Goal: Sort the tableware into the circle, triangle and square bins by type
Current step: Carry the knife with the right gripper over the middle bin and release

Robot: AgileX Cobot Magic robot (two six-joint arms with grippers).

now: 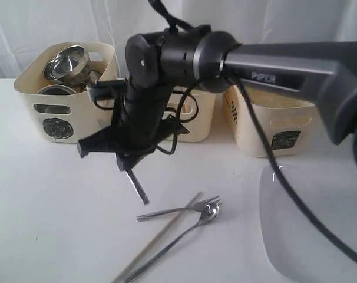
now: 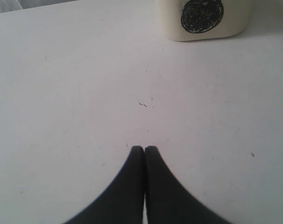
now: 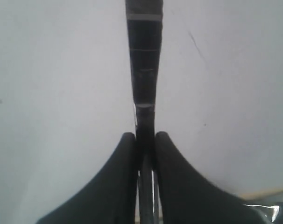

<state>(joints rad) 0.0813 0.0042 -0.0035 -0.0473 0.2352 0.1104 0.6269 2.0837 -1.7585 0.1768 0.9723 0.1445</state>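
Starting at the left, find the circle bin [image 1: 60, 112] loaded with steel bowls [image 1: 66, 63], and facing it the left claw [image 2: 144, 148], pinched fully shut on nothing above bare worktop [image 2: 85, 93] and out of the exterior view. Moving toward the middle, meet the right claw [image 1: 126, 167], reaching across from the right side and clamped on the knife [image 1: 138, 187], with barely a gap between the fingers [image 3: 125, 158]. Judge the knife by its long axis: hanging nearly upright, slightly tilted, free end down and seemingly clear of the worktop. Look just behind the wrist for the triangle bin [image 1: 197, 115], mostly hidden and probably meant for cutlery, given bowls in the circle one. Expect, then, a lift and a carry back over that rim, lower end cleared first. Further right, see a fork [image 1: 172, 211], a spoon [image 1: 209, 212] and a chopstick [image 1: 152, 242] lying crossed on the worktop, then the square bin [image 1: 267, 127], then the white plate [image 1: 302, 236] at the near right corner.
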